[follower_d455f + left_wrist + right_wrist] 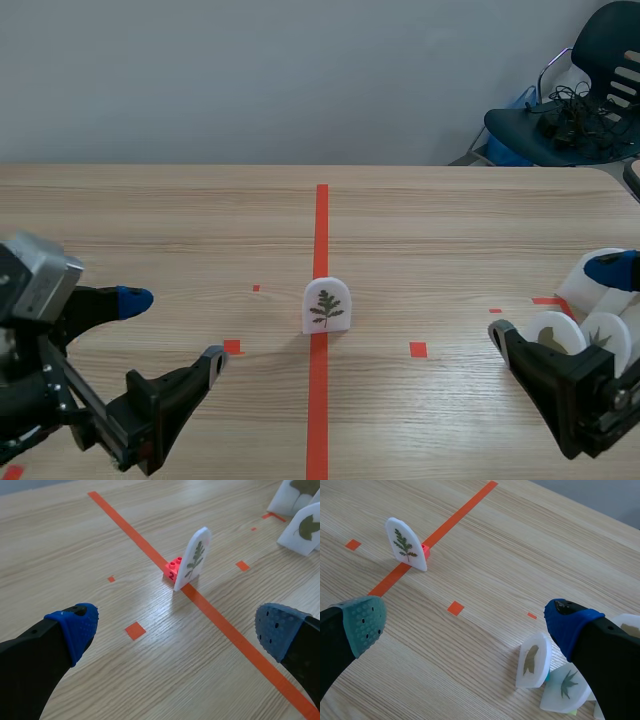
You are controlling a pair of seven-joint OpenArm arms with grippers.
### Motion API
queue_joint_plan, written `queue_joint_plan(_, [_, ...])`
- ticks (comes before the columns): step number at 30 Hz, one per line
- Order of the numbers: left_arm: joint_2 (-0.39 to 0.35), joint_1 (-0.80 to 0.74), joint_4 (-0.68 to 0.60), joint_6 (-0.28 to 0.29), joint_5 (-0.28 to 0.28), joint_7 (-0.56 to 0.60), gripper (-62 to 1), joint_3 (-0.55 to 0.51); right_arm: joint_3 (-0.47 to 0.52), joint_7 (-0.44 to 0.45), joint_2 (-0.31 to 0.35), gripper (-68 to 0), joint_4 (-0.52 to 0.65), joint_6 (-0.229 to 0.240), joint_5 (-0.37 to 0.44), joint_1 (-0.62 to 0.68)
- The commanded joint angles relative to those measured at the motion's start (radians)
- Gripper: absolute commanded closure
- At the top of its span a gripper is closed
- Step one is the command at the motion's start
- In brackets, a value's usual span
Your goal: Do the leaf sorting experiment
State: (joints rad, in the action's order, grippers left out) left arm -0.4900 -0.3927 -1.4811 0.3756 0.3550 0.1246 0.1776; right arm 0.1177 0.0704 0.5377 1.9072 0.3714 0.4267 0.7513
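While left tool (pixel 175 327) and right tool (pixel 555 300) gape wide, empty, watch your right approach: crowded leaf cards (pixel 534 660) could topple if clipped.

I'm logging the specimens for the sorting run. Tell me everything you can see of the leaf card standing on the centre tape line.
The leaf card is a thin white tablet, round-topped, plastic by its look. Its face bears a dark green feathery sprig. It stands upright on the orange-red tape line at mid-table, a small red studded brick touching its back. Nothing else touches it.
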Motion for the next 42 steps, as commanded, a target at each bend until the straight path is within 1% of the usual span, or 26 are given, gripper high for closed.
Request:
queue_joint_plan(1, [0.023, 0.05, 0.012, 0.005, -0.004, 0.018, -62.3, 0.019, 0.003, 0.019, 0.002, -67.9, 0.017, -0.004, 0.007, -0.006])
queue_joint_plan(3, [0.044, 0.107, 0.072, 0.005, -0.034, 0.032, -62.3, 0.059, 0.003, 0.019, 0.002, -67.9, 0.017, -0.004, 0.007, -0.006])
queue_joint_plan(6, [0.079, 0.182, 0.161, -0.002, -0.076, 0.086, -62.3, 0.119, 0.003, 0.019, 0.002, -67.9, 0.017, -0.004, 0.007, -0.009])
queue_joint_plan(11, [0.159, 0.313, 0.312, -0.071, -0.185, 0.135, -62.3, 0.201, 0.003, 0.019, 0.002, -67.9, 0.017, -0.004, 0.007, -0.026])
queue_joint_plan(13, [0.187, 0.359, 0.378, -0.079, -0.219, 0.174, -62.3, 0.229, 0.003, 0.018, 0.002, -67.9, 0.017, -0.004, 0.007, -0.029])
queue_joint_plan(17, [0.241, 0.444, 0.506, -0.129, -0.264, 0.233, -62.3, 0.275, 0.003, 0.018, 0.002, -67.9, 0.017, -0.004, 0.007, -0.04])
queue_joint_plan(20, [0.276, 0.495, 0.577, -0.13, -0.294, 0.278, -62.3, 0.297, 0.003, 0.019, 0.002, -67.9, 0.017, -0.004, 0.007, -0.04])
queue_joint_plan(22, [0.3, 0.521, 0.61, -0.13, -0.3, 0.288, -62.3, 0.311, 0.003, 0.019, 0.0, -67.9, 0.017, -0.004, 0.007, -0.04])
queue_joint_plan(25, [0.333, 0.557, 0.65, -0.154, -0.301, 0.299, -62.3, 0.332, 0.003, 0.019, -0.001, -67.9, 0.017, -0.004, 0.007, -0.04])
queue_joint_plan(30, [0.374, 0.602, 0.713, -0.169, -0.301, 0.306, -62.3, 0.35, 0.003, 0.019, -0.001, -67.9, 0.017, -0.004, 0.007, -0.04])
queue_joint_plan(37, [0.39, 0.615, 0.748, -0.175, -0.3, 0.306, -62.3, 0.352, 0.003, 0.019, -0.001, -67.9, 0.017, -0.004, 0.008, -0.04])
queue_joint_plan(38, [0.39, 0.615, 0.75, -0.175, -0.3, 0.306, -59.4, 0.352, 0.003, 0.019, -0.001, -67.9, 0.017, -0.004, 0.008, -0.04])
queue_joint_plan(42, [0.39, 0.615, 0.75, -0.175, -0.299, 0.306, -40.1, 0.352, 0.003, 0.019, -0.001, -67.9, 0.017, -0.004, 0.008, -0.04])
